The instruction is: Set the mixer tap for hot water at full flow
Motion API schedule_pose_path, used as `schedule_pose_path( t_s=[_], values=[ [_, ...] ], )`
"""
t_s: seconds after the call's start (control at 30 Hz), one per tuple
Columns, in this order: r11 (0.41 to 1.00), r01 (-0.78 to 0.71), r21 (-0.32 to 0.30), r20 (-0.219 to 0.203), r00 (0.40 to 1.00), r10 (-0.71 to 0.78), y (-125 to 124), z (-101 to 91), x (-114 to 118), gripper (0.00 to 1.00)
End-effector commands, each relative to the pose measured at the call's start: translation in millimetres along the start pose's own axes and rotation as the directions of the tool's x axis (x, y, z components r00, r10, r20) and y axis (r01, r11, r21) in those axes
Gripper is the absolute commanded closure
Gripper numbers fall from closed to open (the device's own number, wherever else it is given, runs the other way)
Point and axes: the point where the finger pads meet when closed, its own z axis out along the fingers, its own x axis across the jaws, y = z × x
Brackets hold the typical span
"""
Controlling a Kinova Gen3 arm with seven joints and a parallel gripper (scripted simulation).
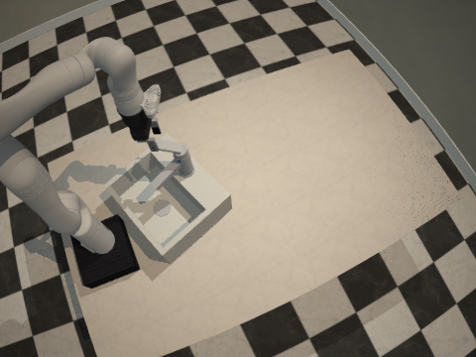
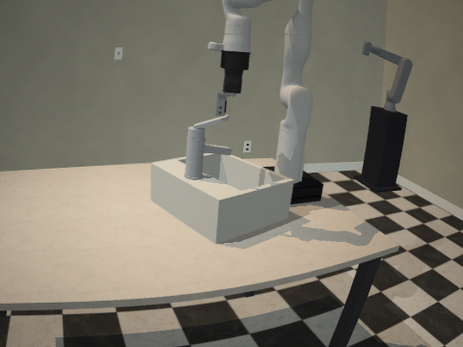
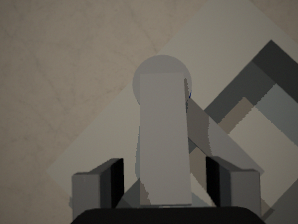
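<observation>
The gripper [image 1: 155, 137] [image 2: 222, 106] [image 3: 164, 175] is wide open and has hold of nothing. It points down, close to the free end of the tap's lever [image 1: 168, 146] [image 2: 212, 121] [image 3: 165, 140]. Seen from the wrist, the lever's end is between the two fingers, with a gap on each side. The lever slopes up from the top of the round tap [image 1: 185, 165] [image 2: 195, 155] [image 3: 162, 64] and is turned to one side of the spout [image 1: 160, 182] [image 2: 218, 149] [image 3: 225, 145]. A bit of blue [image 1: 178, 161] [image 3: 190, 95] and a bit of red [image 2: 204, 140] show on the tap. The tap stands on the edge of a pale sink [image 1: 215, 195] [image 2: 251, 212] [image 3: 95, 135], and its spout reaches over the bowl. The sink sits on the big table [image 1: 297, 174] [image 2: 96, 231] [image 3: 60, 50], near the arm's black base [image 1: 125, 265] [image 2: 309, 193]. Behind, another gray arm [image 2: 399, 79] stands on a tall black box [image 2: 383, 145].
</observation>
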Motion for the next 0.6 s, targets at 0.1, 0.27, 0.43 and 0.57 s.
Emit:
schedule_pose_path(
  t_s=[0.1,0.27,0.43,0.57],
  values=[
    [1.0,0.0,0.001,0.001,1.0,0.0,-0.2,-0.4,-0.2,0.0],
    [1.0,0.0,0.001,0.001,1.0,0.0,-0.2,-0.3,-0.3,0.0],
    [1.0,0.0,0.001,0.001,1.0,0.0,-0.2,0.4,-0.3,0.0],
    [1.0,0.0,0.001,0.001,1.0,0.0,-0.2,1.9,-0.3,0.0]
  ],
)
